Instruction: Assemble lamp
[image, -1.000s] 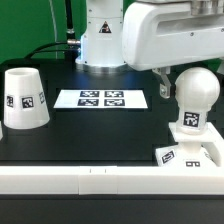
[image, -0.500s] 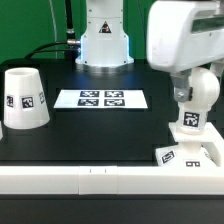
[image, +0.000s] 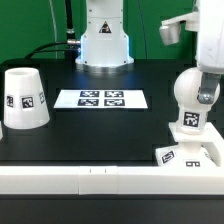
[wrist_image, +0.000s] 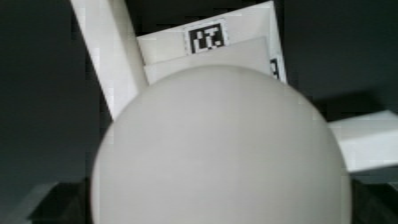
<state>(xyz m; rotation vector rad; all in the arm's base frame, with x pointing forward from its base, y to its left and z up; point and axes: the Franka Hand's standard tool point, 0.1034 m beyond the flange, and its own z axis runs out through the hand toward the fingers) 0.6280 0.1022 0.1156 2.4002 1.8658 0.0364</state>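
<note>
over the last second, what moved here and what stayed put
The arm swung toward the exterior view's right, leaving the head of the bulb partly covered. No grasp or release can be seen. The bulb, the base, the shade and the marker board stayed where they were.

Wrist cam's pretty useless: the bulb (wrist_image: 214, 150) sits so close it's a blurry white blob covering about half the view. In the exterior view my arm (image: 205, 35) is cut off by the frame's edge. My gripper (image: 204, 96) is partly visible at the bulb, and the jaws stand wide open. The rail (image: 80, 180) hides the front edge of the base (image: 190, 152).
</note>
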